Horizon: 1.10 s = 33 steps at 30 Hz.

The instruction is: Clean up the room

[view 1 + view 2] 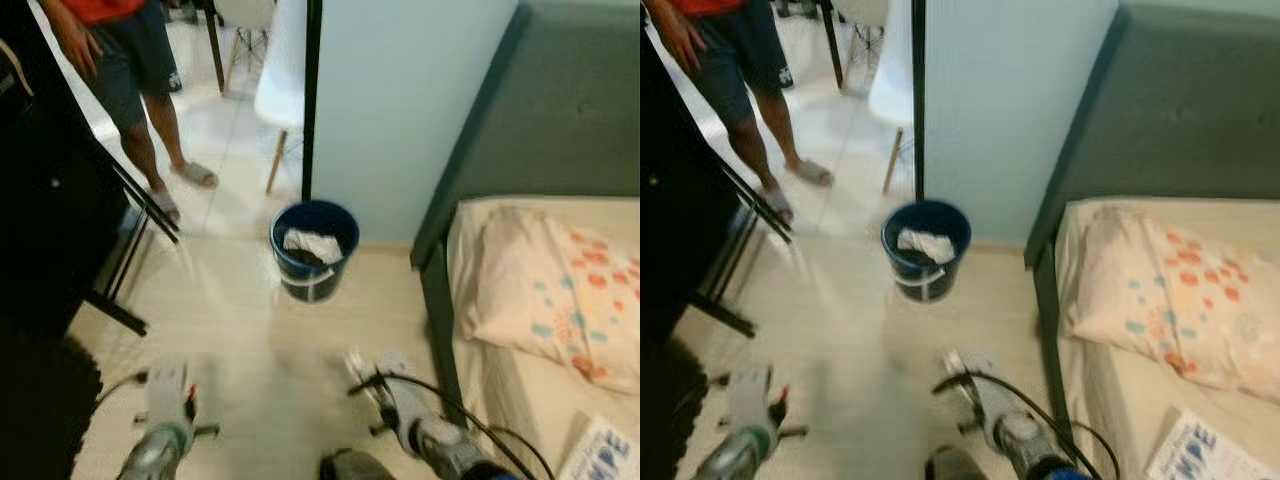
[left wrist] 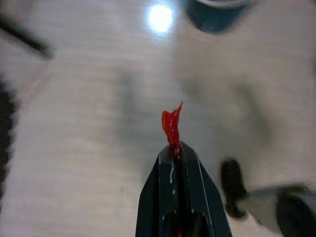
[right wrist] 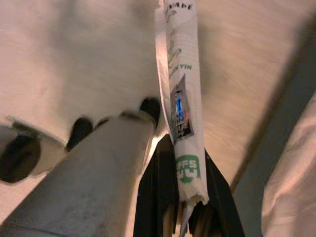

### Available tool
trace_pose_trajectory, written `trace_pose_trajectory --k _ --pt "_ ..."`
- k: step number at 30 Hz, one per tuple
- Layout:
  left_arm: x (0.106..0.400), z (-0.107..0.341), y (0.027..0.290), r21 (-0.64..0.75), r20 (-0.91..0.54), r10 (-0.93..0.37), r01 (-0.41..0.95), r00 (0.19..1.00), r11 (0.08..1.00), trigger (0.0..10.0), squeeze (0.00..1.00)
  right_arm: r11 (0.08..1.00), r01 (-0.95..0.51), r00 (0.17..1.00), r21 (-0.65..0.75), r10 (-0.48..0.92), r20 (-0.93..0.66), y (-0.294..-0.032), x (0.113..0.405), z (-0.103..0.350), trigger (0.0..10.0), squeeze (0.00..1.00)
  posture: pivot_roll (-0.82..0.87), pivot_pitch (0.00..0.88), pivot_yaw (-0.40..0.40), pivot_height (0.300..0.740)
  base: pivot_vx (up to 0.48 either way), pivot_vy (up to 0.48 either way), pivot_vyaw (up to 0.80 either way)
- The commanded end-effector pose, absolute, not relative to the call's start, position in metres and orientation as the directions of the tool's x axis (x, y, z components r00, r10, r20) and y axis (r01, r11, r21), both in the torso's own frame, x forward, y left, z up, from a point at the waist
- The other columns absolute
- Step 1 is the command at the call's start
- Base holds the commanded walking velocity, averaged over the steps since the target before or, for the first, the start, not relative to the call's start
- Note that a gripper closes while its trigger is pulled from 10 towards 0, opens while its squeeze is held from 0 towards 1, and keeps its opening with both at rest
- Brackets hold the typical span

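Blue plastic bucket (image 1: 314, 250) on pale floor (image 1: 250, 340) ahead, beside the bed frame (image 1: 437, 290), some white crumpled paper already inside. Well short of it, both arms low and blurred. Right gripper (image 3: 185, 197) pinched on a printed white wrapper (image 3: 180, 98), long and floppy, likely to snag or miss the rim if released early. Left gripper (image 2: 177, 155) clamped on a thin red scrap (image 2: 171, 124), light enough to cling to the fingers or drift aside. Person's legs (image 1: 160, 130) near the route, easy to bump.
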<state>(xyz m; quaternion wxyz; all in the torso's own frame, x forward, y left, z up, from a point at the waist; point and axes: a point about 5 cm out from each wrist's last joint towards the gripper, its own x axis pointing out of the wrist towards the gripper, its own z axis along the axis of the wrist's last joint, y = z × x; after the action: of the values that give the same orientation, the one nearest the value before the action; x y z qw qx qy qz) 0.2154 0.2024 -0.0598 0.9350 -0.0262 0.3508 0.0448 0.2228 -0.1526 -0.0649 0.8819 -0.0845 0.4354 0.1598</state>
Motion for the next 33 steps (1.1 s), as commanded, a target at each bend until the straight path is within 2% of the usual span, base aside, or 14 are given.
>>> trace_pose_trajectory --k 1,4,22,31,33 --pt "0.202 -0.068 0.205 -0.013 -0.696 0.071 -0.111 0.715 0.994 10.0 0.0 0.933 -0.36 0.577 -0.013 0.212 -0.789 -0.15 0.226 -0.063 10.0 0.0 -0.02 0.0 0.013 0.74 0.48 0.0 -0.78" --pt "0.204 -0.067 0.204 -0.014 -0.692 0.064 -0.102 0.719 0.995 10.0 0.0 0.936 -0.351 0.582 -0.006 0.213 -0.785 -0.15 0.227 -0.062 10.0 0.0 -0.02 0.0 0.014 0.74 0.48 0.0 -0.78" --pt "0.222 -0.056 0.196 -0.052 -0.631 0.027 -0.077 0.775 0.996 10.0 0.0 0.906 -0.423 0.63 -0.019 0.279 -0.725 -0.129 0.252 -0.045 10.0 0.0 -0.02 0.0 0.015 0.74 0.48 0.0 0.0" --pt "0.236 -0.048 0.181 -0.052 -0.588 -0.057 0.032 0.807 0.998 10.0 0.0 0.9 -0.435 0.635 -0.03 0.283 -0.719 -0.122 0.259 -0.04 10.0 0.0 -0.02 0.0 0.018 0.74 0.48 0.0 0.0" --pt "0.237 -0.047 0.178 -0.053 -0.583 -0.076 0.056 0.809 0.997 10.0 0.0 0.901 -0.434 0.628 -0.026 0.282 -0.726 -0.123 0.258 -0.041 10.0 0.0 -0.02 0.001 0.018 0.74 0.48 0.0 -0.73"
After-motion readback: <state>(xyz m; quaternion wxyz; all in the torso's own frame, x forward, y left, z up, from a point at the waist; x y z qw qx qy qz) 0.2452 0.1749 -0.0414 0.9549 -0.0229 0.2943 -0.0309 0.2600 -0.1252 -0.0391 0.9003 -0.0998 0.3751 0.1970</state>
